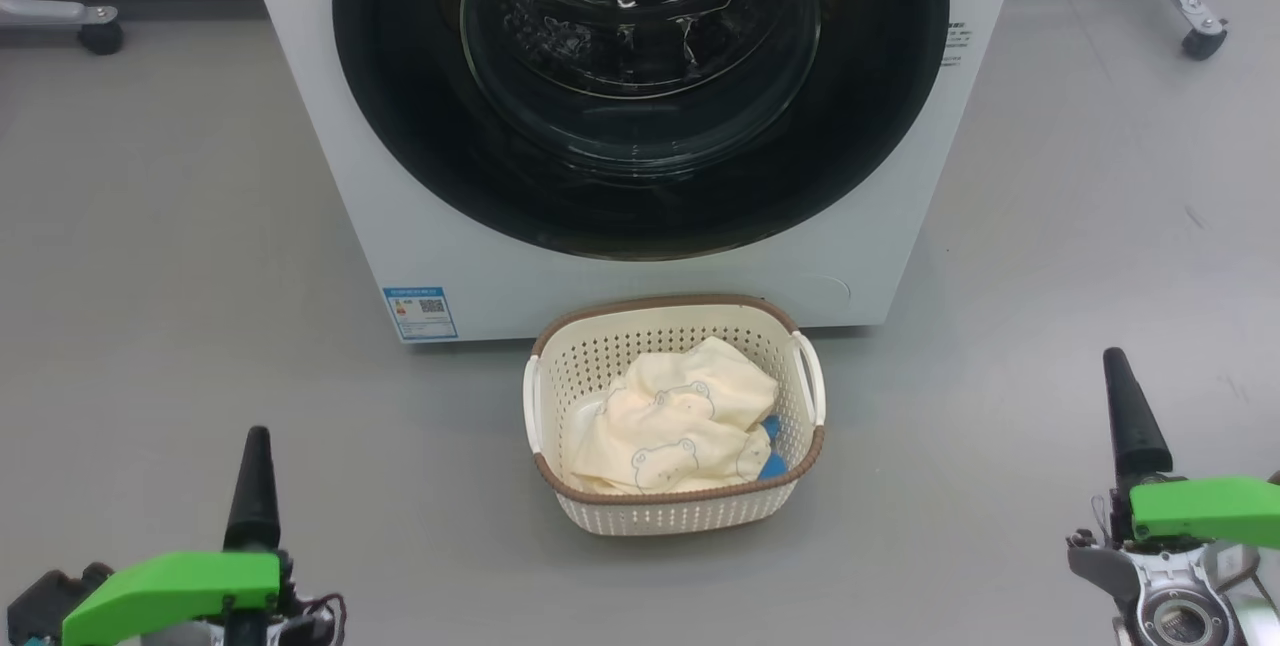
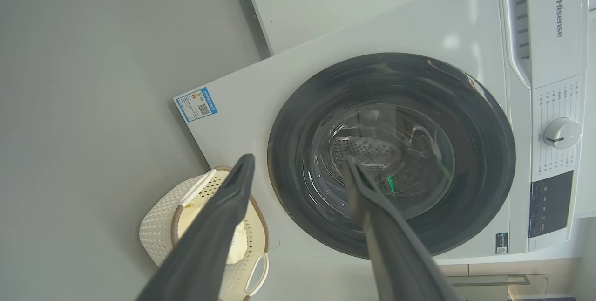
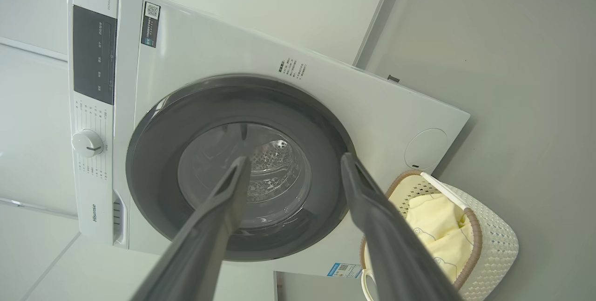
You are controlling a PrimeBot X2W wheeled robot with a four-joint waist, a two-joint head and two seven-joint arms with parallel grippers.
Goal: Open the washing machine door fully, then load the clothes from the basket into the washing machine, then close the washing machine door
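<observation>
With the left gripper (image 2: 298,160) and right gripper (image 3: 294,158) spread wide and empty, well short of the shut washing machine door (image 1: 640,76), one should likely hook its rim and swing it fully open before reaching for the clothes (image 1: 680,421) in the basket (image 1: 680,516) on the floor below.

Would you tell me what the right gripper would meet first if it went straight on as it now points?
The right gripper would probably meet the closed washing machine door, near its glass centre; the way looks free, though depth is unclear.
</observation>
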